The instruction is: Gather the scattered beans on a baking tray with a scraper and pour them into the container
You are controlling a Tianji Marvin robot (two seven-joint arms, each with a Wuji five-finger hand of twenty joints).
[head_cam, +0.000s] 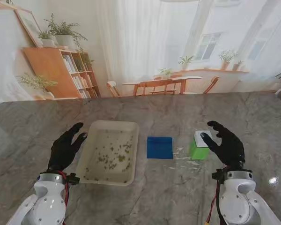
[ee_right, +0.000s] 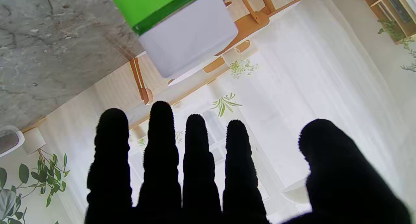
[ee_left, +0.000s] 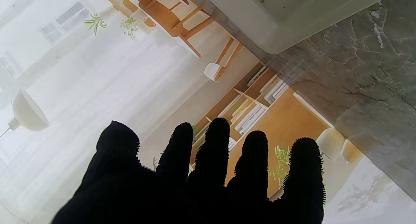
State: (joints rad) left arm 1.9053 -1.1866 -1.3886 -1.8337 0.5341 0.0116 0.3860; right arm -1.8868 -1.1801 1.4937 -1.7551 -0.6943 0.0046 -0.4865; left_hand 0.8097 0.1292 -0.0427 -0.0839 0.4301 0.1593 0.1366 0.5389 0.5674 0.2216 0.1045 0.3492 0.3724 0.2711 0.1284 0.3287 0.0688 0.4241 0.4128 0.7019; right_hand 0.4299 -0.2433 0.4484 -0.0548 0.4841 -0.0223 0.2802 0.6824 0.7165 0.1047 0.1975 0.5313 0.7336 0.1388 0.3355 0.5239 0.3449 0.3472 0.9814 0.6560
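Beans (head_cam: 113,154) could be spilled if the baking tray (head_cam: 91,152) is nudged by the empty, spread left hand (head_cam: 65,147); right hand (head_cam: 227,143) likewise spread, scraper (head_cam: 159,147) untouched.

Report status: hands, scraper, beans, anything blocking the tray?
Left hand open beside tray, right hand open by green container. Blue scraper untouched between them. Beans scattered in tray. Nothing blocking.
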